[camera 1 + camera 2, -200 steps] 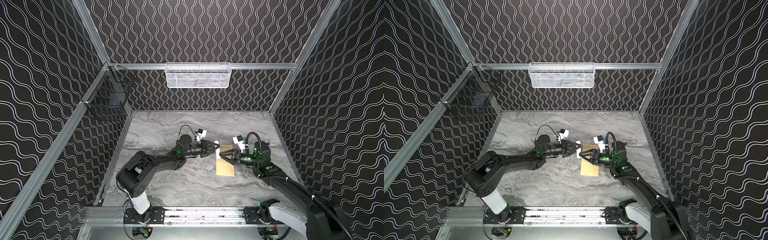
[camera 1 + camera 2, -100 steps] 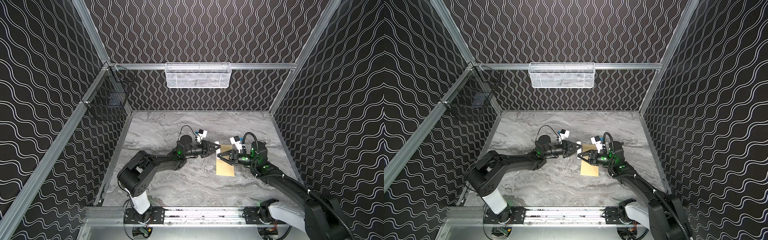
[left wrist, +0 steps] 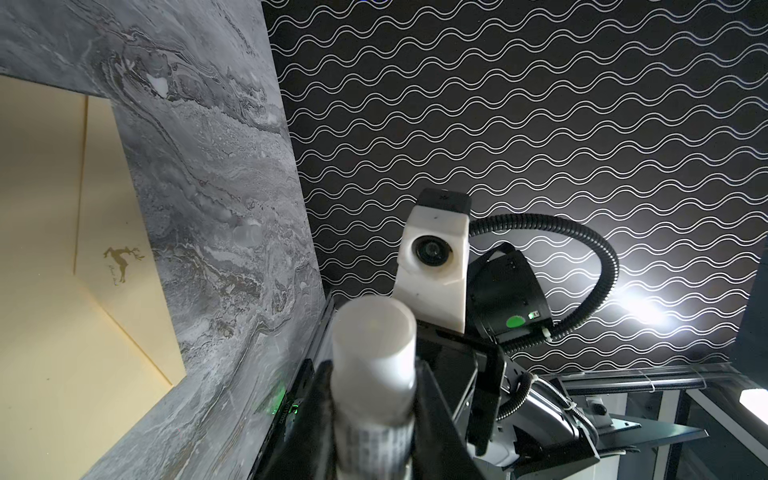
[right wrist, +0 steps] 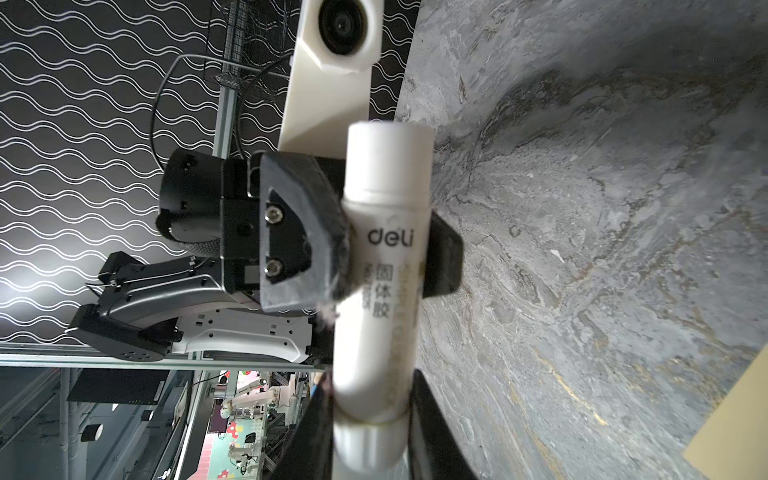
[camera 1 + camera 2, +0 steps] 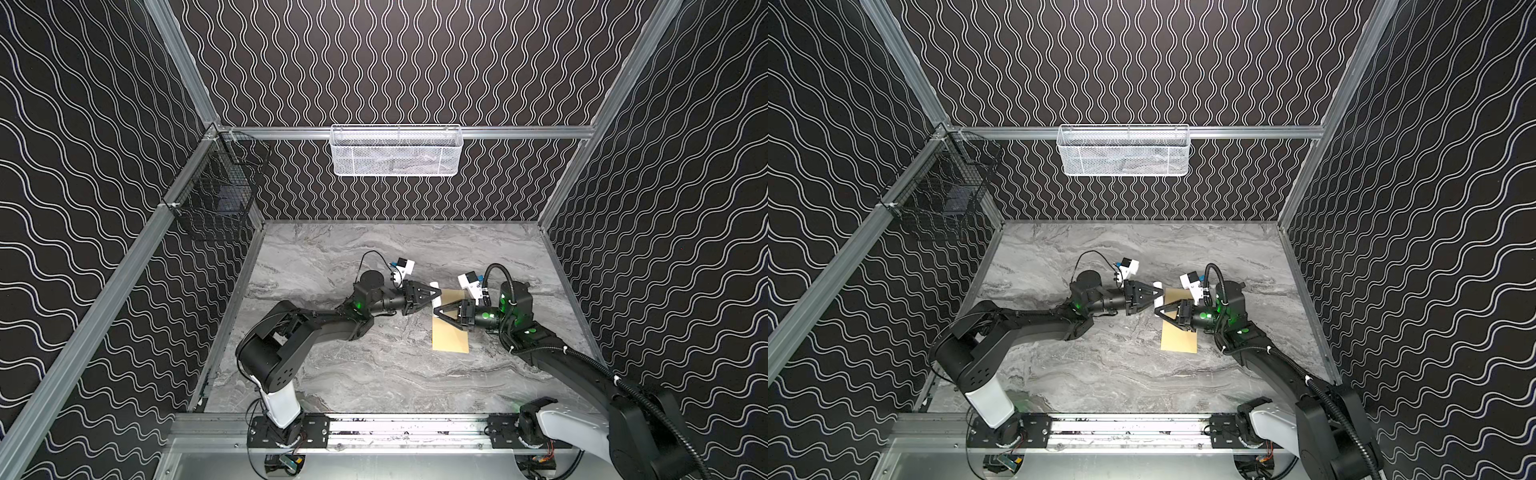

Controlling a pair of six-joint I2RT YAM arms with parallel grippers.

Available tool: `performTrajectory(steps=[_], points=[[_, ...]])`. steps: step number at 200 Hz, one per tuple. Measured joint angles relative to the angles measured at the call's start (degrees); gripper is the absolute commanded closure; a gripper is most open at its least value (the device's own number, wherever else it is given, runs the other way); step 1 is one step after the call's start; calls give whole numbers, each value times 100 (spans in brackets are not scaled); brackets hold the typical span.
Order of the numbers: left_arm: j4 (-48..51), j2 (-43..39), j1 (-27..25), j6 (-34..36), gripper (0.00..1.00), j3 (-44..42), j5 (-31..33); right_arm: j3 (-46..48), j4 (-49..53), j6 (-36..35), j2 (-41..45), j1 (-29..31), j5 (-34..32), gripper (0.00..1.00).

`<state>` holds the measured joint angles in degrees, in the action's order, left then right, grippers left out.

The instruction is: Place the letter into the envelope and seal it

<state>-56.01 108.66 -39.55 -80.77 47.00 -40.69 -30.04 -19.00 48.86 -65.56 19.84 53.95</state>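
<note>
- Table (image 5: 374,374): grey marble, lying beneath both sets of jaws.
- Envelope (image 5: 451,340): tan and flat on the table. In both top views it is under the jaws of the right gripper (image 5: 436,311) and just beside those of the left gripper (image 5: 437,296).
- Left gripper: jaws nearly closed, clamped across the middle of the tube (image 4: 382,270).
- Right gripper: jaws closed on the tube's end, with its fingers (image 4: 428,415) against both sides.
- Tube: a white glue stick marked "deli", spanning from one set of jaws to the other.
- Mark (image 3: 121,262): a gold deer on the envelope's upward face.

Matt tan paper envelope (image 5: 451,340), smooth white plastic tube (image 4: 382,270), marble-look tabletop (image 5: 374,374).
</note>
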Motion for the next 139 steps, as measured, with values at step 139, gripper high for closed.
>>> performTrajectory(steps=[139], points=[[2498, -177, 46, 868, 100, 308, 428, -3213, 5451, -914, -1860, 3969, -8170, 69]])
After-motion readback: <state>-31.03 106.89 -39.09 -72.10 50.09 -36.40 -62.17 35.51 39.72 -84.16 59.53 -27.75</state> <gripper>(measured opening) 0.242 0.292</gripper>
